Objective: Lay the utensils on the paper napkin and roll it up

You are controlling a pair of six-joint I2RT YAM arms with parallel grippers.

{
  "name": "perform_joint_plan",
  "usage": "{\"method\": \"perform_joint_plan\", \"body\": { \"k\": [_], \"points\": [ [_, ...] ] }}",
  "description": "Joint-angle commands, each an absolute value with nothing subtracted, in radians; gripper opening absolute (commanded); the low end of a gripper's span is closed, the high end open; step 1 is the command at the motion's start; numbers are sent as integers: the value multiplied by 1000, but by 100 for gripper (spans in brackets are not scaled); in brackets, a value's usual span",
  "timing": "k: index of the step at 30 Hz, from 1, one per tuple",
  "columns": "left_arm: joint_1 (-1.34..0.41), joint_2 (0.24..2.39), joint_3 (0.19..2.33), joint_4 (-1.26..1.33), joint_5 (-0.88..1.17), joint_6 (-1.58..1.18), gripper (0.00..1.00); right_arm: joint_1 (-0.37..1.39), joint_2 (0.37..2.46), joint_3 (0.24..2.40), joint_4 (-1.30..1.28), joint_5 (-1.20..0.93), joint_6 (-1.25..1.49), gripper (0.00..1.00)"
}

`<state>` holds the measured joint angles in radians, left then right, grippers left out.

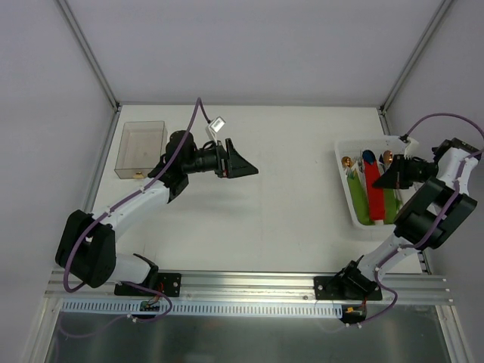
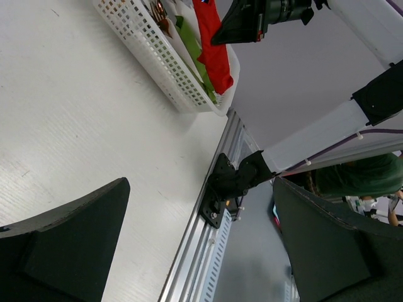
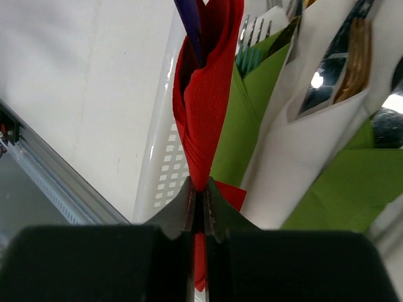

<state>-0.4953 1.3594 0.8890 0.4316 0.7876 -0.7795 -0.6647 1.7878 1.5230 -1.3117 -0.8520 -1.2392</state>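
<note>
Red paper napkin [image 3: 204,113], thin and dimpled, is held as a tight roll just above the other bundles in a white perforated plastic basket [image 3: 165,170] at the right side of the white table [image 1: 287,204]. A slim utensil with a shiny blue-purple head [image 3: 191,22] pokes out of its far end; a second such utensil cannot be made out. The right gripper [image 3: 200,204] is clenched on the roll, its jaws pressed together with only the red paper between them and a little red showing on the near side of the pinch. From those jaws the roll's long axis runs straight on along the basket's length, with green napkin bundles [image 3: 239,126] just below it on one side and white napkins [image 3: 296,157] holding copper-headed utensils [image 3: 354,60] beyond them. The left gripper [image 2: 200,195] hangs over bare table well apart from the basket, its jaws spread wide and holding nothing. The right arm is plainly the nearer one. Any further lift probably has to go up and clear of the neighbouring bundles, keeping the roll level so the utensil does not slide out of its open end.
</note>
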Motion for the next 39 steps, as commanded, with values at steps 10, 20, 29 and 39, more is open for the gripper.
{"method": "perform_joint_plan", "body": {
  "k": [10,20,29,39],
  "points": [
    [-486,1358,865,517,813,-810,99,-660,1887,1509,-1660,-848,-1284,0],
    [-486,1381,847,558,811,-833,99,-670,1957,1551,-1657,-772,-1295,0],
    [-486,1402,842,575,815,-842,99,-669,2022,1623,-1652,-706,-1267,0],
    [-486,1411,836,580,819,-841,99,-641,2060,1574,-1583,-683,-1218,0]
  ]
}}
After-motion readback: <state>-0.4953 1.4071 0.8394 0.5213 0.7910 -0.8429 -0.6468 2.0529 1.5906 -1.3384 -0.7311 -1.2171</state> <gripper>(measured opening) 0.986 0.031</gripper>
